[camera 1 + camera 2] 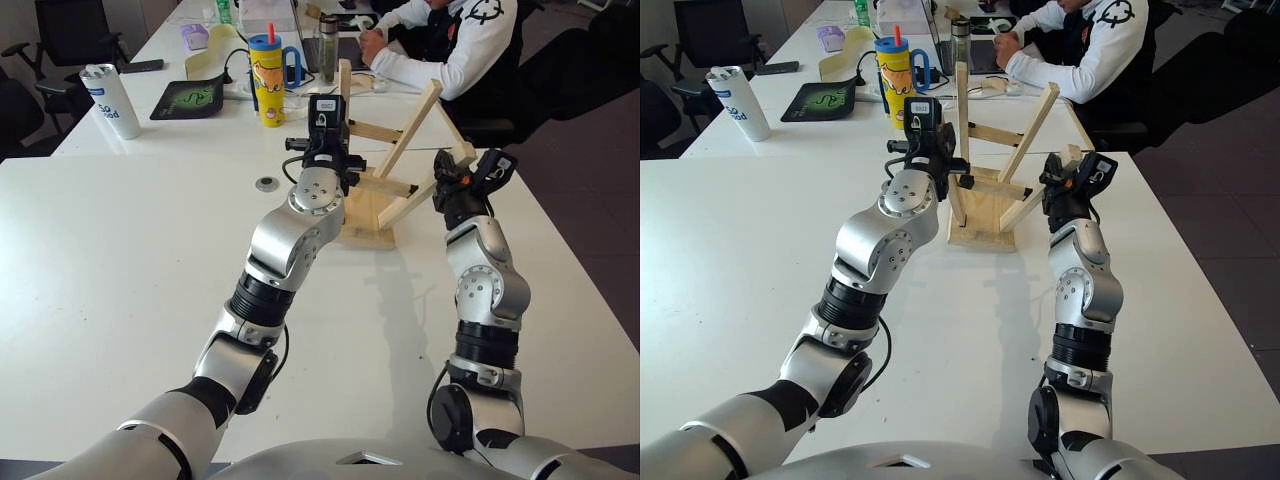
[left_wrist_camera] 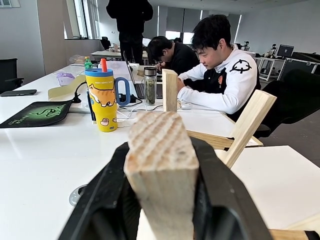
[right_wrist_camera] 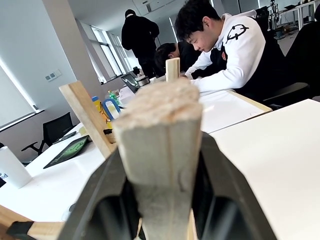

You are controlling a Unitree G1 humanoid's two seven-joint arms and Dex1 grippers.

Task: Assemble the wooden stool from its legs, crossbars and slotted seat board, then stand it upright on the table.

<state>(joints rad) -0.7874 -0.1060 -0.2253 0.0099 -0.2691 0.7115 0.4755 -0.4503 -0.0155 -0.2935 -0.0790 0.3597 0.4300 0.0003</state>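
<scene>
One wooden stool (image 1: 372, 200), upside down on the white table (image 1: 120, 260). Its slotted seat board (image 1: 980, 222) lies flat on the tabletop, and the legs point up and splay outward. Whether every joint is fully seated cannot be told.

Two grippers, both engaged on the stool:
- Left gripper (image 1: 335, 160): jaws closed around the upper end of one leg. In the left wrist view the sawn end of this near-left leg (image 2: 160, 165) sits squeezed between the black fingers (image 2: 100, 205), with wood touching both inner faces.
- Right gripper (image 1: 448, 185): jaws likewise clamped on a second leg. The right wrist view shows the near-right leg (image 3: 160, 145) end-on between the fingers (image 3: 95, 210), gripped on both sides.

Two further legs beyond the jaws:
- Far-left leg (image 1: 345, 95): about upright, just past the left jaws.
- Far-right leg (image 1: 420, 125): tilted, rising between the two sets of jaws and leaning toward the right one.

Two crossbars:
- Upper crossbar (image 1: 375, 132): joins the two far legs.
- Lower crossbar (image 1: 388, 186): runs between the two sets of jaws, nearer the seat board.

Sundries on the next table, well beyond both jaws:
- Yellow cup (image 1: 266, 80) with a blue handle, ahead of the left jaws.
- Glass bottle (image 2: 150, 85), near the yellow cup.
- Dark mat (image 1: 195, 97) and white cup (image 1: 110, 100), farther off on the left gripper's outer side.

One round grommet (image 1: 266, 184), set in the white table near the left jaws, on their outer side.
</scene>
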